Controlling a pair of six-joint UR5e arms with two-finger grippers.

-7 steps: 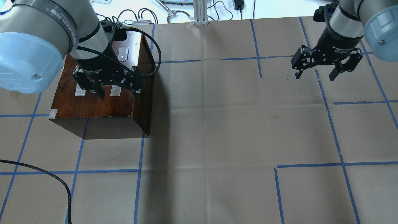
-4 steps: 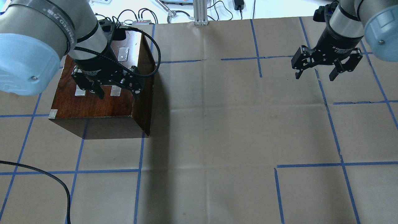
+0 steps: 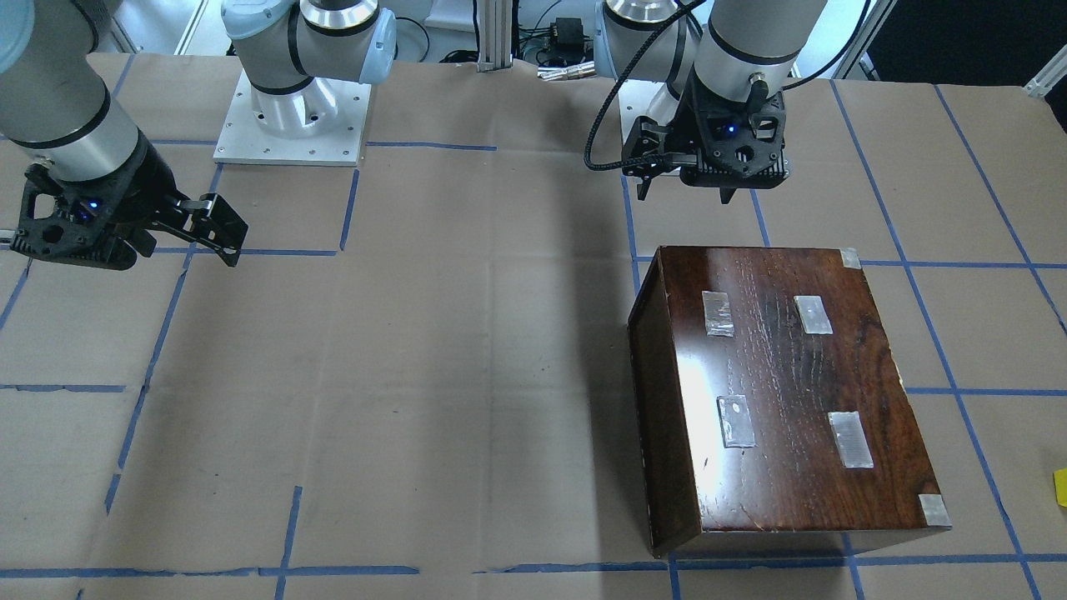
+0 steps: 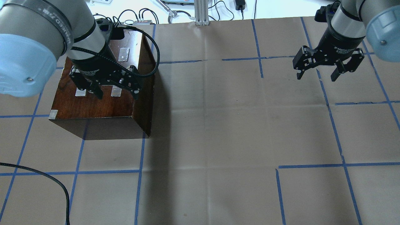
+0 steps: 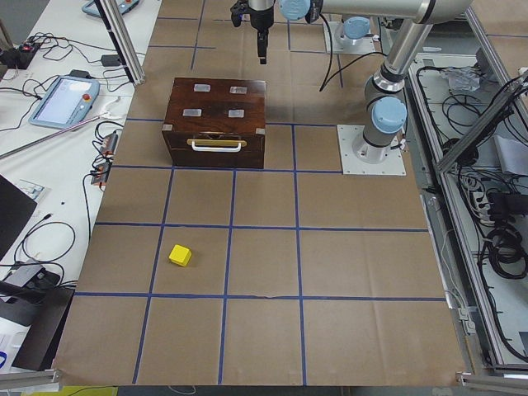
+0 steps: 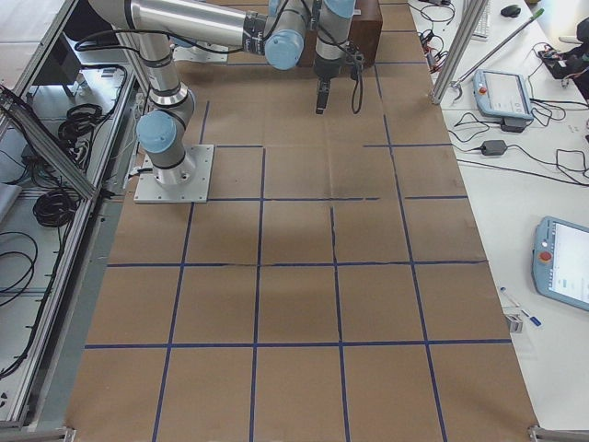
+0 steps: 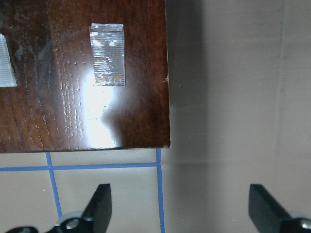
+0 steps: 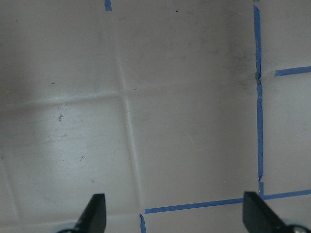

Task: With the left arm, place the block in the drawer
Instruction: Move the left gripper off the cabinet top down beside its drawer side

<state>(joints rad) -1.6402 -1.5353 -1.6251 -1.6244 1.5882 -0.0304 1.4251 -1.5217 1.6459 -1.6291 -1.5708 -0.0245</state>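
The yellow block lies on the paper table well in front of the dark wooden box; it shows as a sliver at the front-facing view's right edge. The drawer is shut in the box; only its front with a pale handle shows. My left gripper hangs open and empty over the box top near its right edge; it also shows in the front-facing view and the left wrist view. My right gripper is open and empty above bare paper.
Blue tape lines grid the brown paper. A loose black cable lies at the front left. An aluminium post stands at the far edge. Teach pendants and cables lie on the side bench.
My left arm has barely moved over the box top, with the gripper still open. The right arm has not moved.
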